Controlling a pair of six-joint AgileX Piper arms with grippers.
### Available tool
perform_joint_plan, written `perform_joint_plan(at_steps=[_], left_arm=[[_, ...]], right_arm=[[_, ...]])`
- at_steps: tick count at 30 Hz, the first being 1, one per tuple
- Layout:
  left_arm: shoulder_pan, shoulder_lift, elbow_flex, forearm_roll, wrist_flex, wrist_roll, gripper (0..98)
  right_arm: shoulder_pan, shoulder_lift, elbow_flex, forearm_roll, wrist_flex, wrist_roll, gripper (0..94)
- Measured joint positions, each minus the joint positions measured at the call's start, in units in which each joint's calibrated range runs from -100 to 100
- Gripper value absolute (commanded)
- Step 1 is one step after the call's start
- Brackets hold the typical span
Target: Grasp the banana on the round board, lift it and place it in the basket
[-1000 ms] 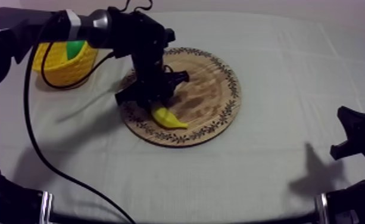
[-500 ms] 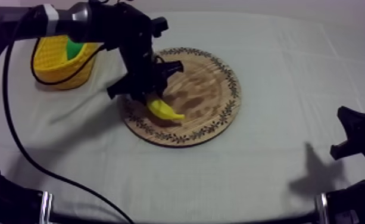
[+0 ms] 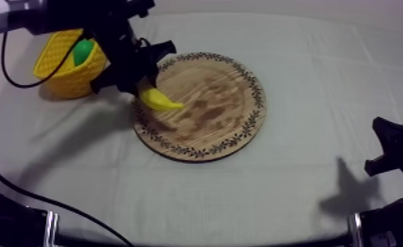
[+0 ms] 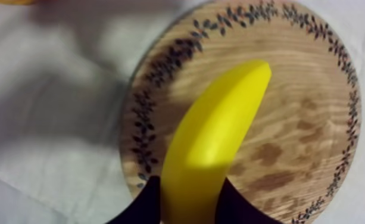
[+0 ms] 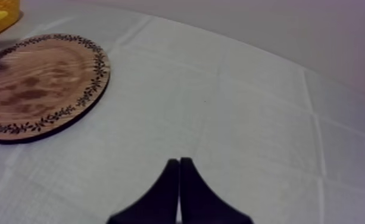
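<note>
Over the board rim, left pincer angled down, clamped on the banana (right pincer closed, empty).

Setting: robot manipulation bench, lab type. Evidence as follows.
- One table under a creased grey-white cloth, with a plain pale backdrop behind its far edge.
- Two black jointed robot arms: left arm reaching in over the work area, right arm low at the table's side.
- A few staged props on the cloth: round wooden board with a leaf-patterned rim, yellow basket with a latticed wall, smooth yellow toy banana.
</note>
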Motion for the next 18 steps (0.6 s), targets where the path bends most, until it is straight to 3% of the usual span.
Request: perform_joint_plan(at_steps=[18], left_arm=[[-9.0,-20.4,16.4,-3.69,-0.7,-1.9,16.2]], right_arm=[[0.0,0.0,0.0,0.0,0.0,0.0,0.3]])
